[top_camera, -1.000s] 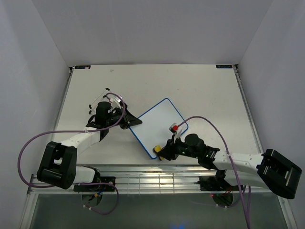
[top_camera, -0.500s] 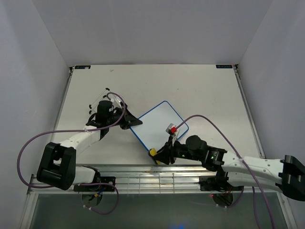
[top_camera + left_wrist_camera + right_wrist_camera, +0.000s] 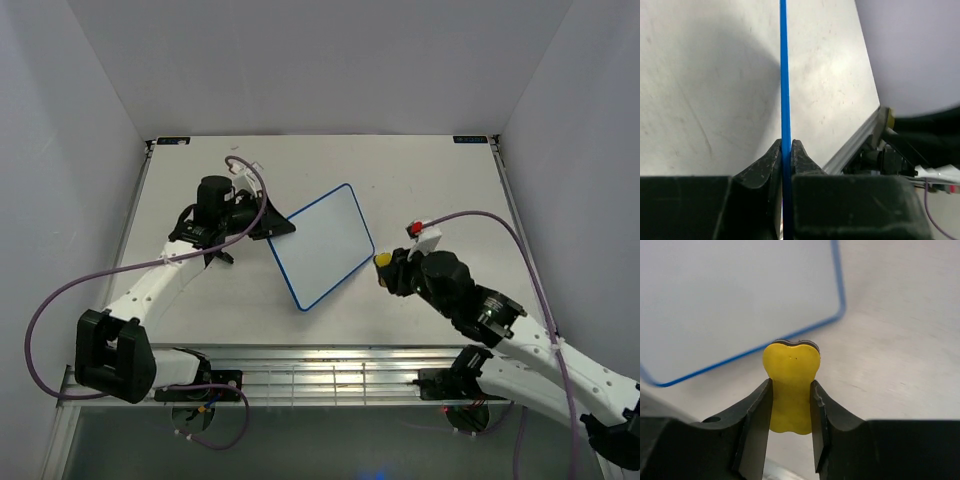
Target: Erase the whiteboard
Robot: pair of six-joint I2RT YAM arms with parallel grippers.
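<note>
1. Between the jaws of the left gripper [image 3: 785, 150] sits the thin blue edge of the whiteboard [image 3: 322, 248], pinched tight. The wrist view shows it edge-on, running straight out ahead of the jaws.
2. Between the jaws of the right gripper [image 3: 791, 385] a yellow eraser [image 3: 791, 365] is squeezed, its rounded tip poking out past them.
3. Ahead of the right jaws and off to their left, the whiteboard's white face shows no marks. The eraser now hangs clear of it, where a second ago it was at the board's near corner.
4. Out from the left jaws, the board has swung round and shifted toward the far side of the table [image 3: 440, 190] since then, and it seems tipped up off the surface.
5. Wiping looks finished. What likely remains is laying the board flat and putting the eraser aside.
</note>
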